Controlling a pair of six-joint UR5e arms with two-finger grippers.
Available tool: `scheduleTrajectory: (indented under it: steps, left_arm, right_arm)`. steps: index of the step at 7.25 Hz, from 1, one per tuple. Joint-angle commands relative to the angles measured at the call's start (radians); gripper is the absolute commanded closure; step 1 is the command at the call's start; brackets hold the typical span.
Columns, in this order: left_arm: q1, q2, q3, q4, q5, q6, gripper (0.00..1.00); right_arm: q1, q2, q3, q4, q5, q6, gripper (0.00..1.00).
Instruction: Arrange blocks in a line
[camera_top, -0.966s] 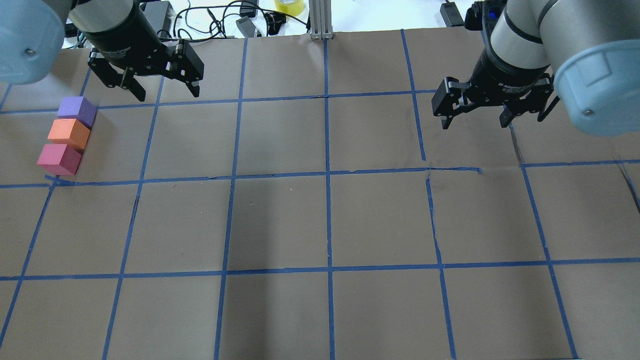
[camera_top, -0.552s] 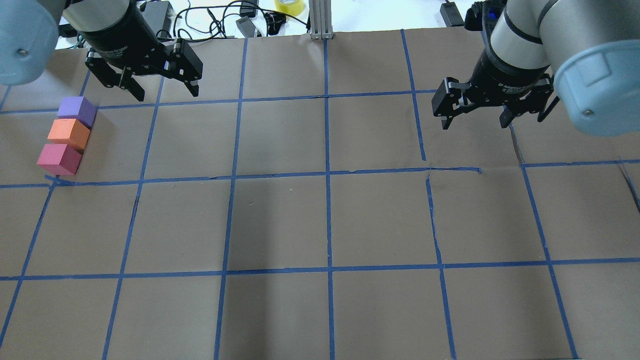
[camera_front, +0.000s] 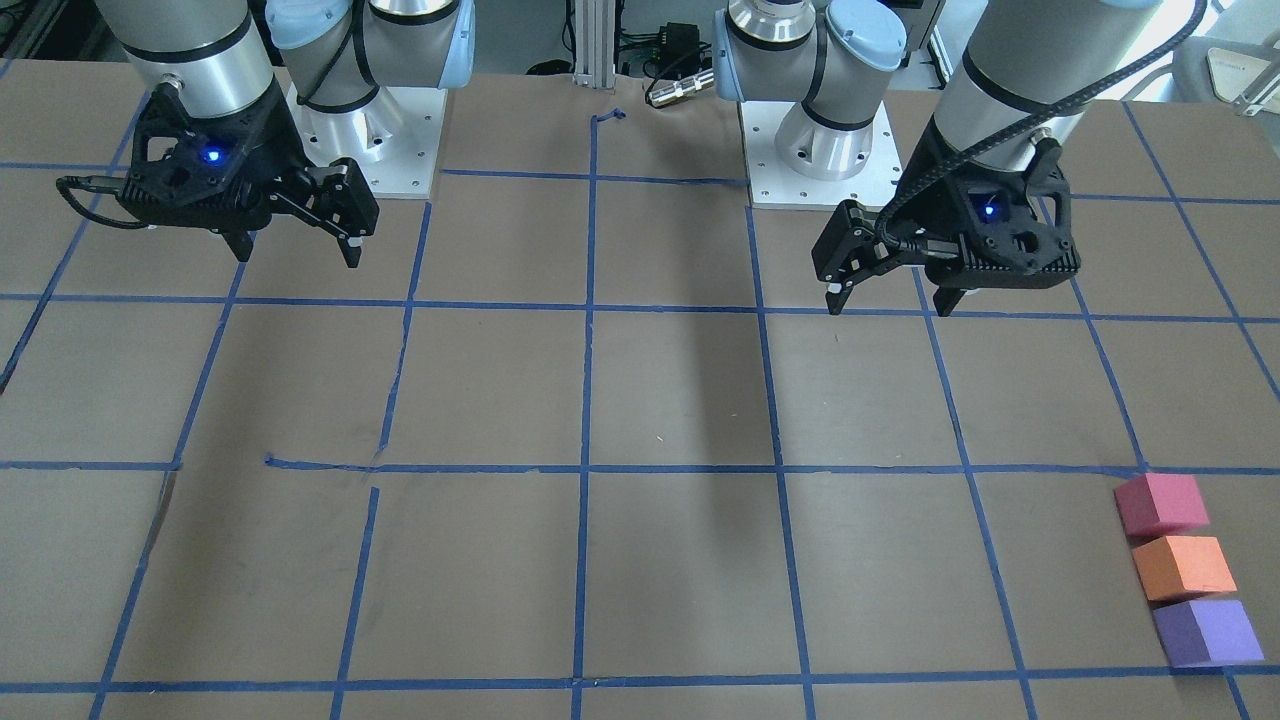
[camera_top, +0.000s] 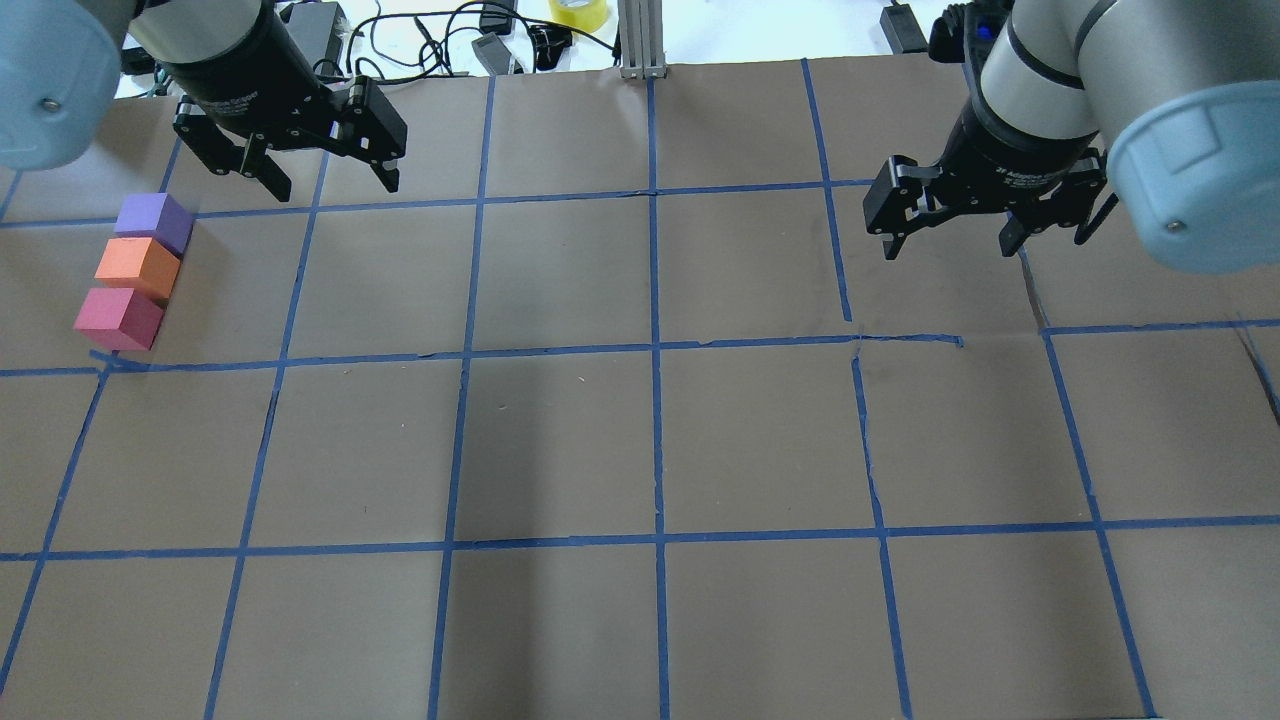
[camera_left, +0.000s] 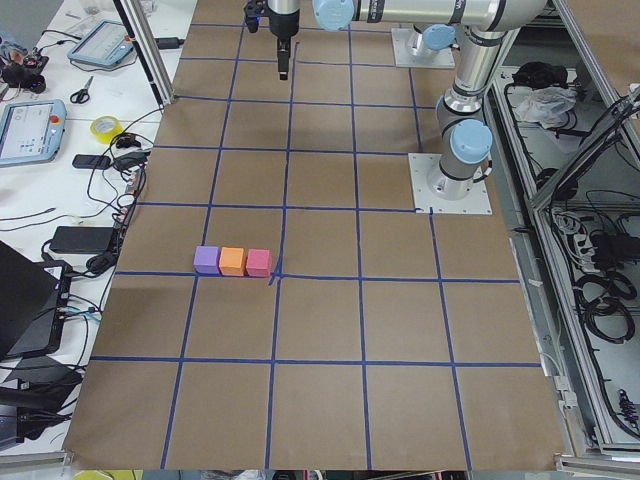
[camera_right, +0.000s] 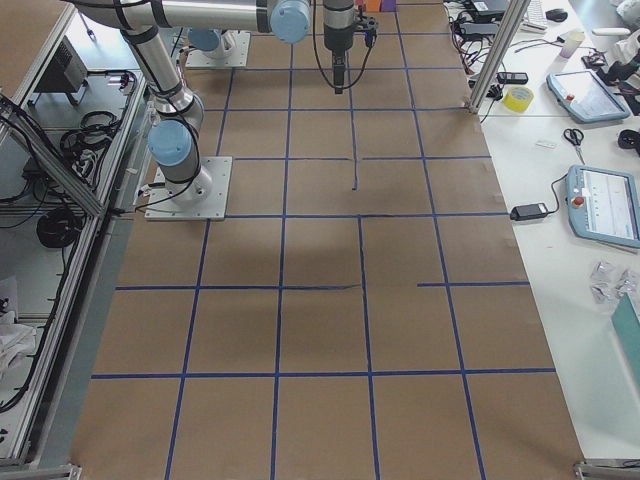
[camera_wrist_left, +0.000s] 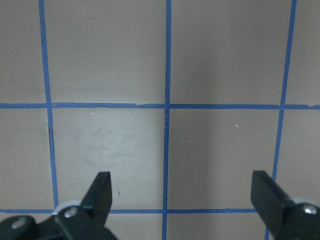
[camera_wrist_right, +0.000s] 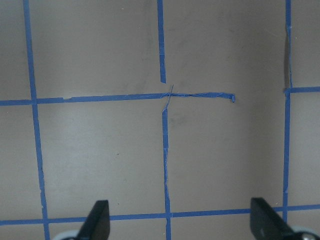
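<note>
Brown paper covers the counter (camera_top: 560, 440), ruled into squares by blue tape (camera_top: 560, 349). Seen from overhead, the three blocks (camera_top: 137, 265) sit at about 9 o'clock from the counter's middle. They lie in one row, each touching the next: purple block (camera_top: 153, 222) farthest from me, orange block (camera_top: 140, 260) between, pinkish-red block (camera_top: 118, 318) nearest. The line looks made, so I judge the task done or very nearly so.

They look like matte foam, so I expect them to be light, a little soft, not slippery and hardly fragile. Should one need straightening, I would take it across its two free side faces, at 3 and 9 o'clock, since its neighbours cover the others. I would squeeze gently so it does not dent.

My left claw (camera_top: 335, 188) hangs above the counter, fingers pointing down, spread wide and empty. The row lies at about 8 o'clock from it, well apart. My right claw (camera_top: 948, 250) hangs likewise at about 2 o'clock from the middle, spread wide and empty, with only bare paper beneath it.
</note>
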Motion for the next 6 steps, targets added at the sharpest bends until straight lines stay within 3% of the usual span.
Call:
scheduleTrajectory:
  steps: [1, 6]
  left_arm:
    - [0.001, 0.001, 0.0, 0.0, 0.0, 0.0, 0.0]
    - [0.003, 0.019, -0.02, 0.002, 0.0, 0.006, 0.0]
  right_arm:
    - [0.0, 0.0, 0.0, 0.0, 0.0, 0.0, 0.0]
    - [0.0, 0.001, 0.0, 0.0, 0.0, 0.0, 0.0]
